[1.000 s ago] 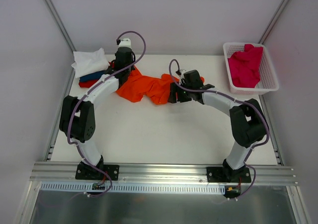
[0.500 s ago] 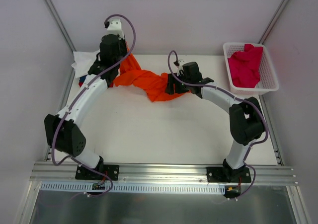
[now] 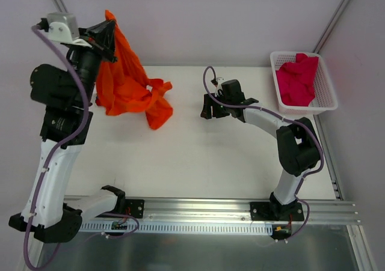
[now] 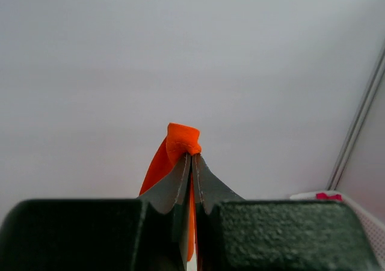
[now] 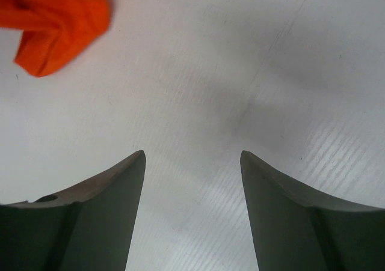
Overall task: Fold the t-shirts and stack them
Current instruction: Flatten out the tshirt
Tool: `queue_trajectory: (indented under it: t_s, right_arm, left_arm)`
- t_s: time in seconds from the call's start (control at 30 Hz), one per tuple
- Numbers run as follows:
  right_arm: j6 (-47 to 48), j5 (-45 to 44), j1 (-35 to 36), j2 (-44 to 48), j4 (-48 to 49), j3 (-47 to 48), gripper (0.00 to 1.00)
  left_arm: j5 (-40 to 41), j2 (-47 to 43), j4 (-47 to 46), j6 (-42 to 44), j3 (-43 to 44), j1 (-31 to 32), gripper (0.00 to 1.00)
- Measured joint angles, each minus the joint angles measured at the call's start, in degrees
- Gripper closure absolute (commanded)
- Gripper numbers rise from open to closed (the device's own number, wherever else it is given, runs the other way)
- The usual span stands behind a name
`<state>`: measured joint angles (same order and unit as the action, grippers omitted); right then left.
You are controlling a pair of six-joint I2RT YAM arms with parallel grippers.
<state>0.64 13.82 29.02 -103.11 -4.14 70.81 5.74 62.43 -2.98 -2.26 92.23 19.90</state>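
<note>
The bright orange t-shirt hangs in the air at the back left, held high by one pinched corner. My left gripper is shut on that corner, and in the left wrist view a knot of the orange cloth pokes out above the closed fingertips. The shirt's lower end trails down toward the table. My right gripper stands open and empty low over the table, with a tip of the orange shirt at the upper left of its view. A crimson-pink t-shirt lies bunched in the basket.
The white lattice basket stands at the back right corner. The raised left arm and the hanging shirt hide the back left corner of the table. Metal frame posts rise at both back corners.
The left arm has swung up and to the left, lifting the orange shirt off the table. The right gripper no longer has cloth in it and stays low, open, mid-table.
</note>
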Motion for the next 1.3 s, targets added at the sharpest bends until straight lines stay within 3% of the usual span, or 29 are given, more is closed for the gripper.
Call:
queue_trajectory:
  t_s: [0.3,0.57,1.0,1.13,1.3]
  right_arm:
    - [-1.6,0.1,0.0,0.2,1.5,-0.8,0.32]
    - [-1.7,0.1,0.0,0.2,2.5,-1.1,0.32]
    - [-2.1,0.1,-0.7,0.2,4.7,-1.3,0.32]
    - [-2.3,0.0,-3.3,1.1,4.8,-1.4,0.32]
    - [-2.4,-1.0,-9.4,9.2,4.8,-3.1,0.31]
  left_arm:
    - [-4.1,-2.0,0.7,0.4,5.6,0.0,1.00]
    - [-10.4,4.0,6.8,-1.7,12.2,0.0,1.00]
    - [-31.9,7.0,9.4,-17.2,24.3,0.0,1.00]
    - [-37.5,8.8,7.3,-22.6,25.7,0.0,1.00]
    - [-41.9,14.1,4.2,-27.9,25.6,3.2,1.00]
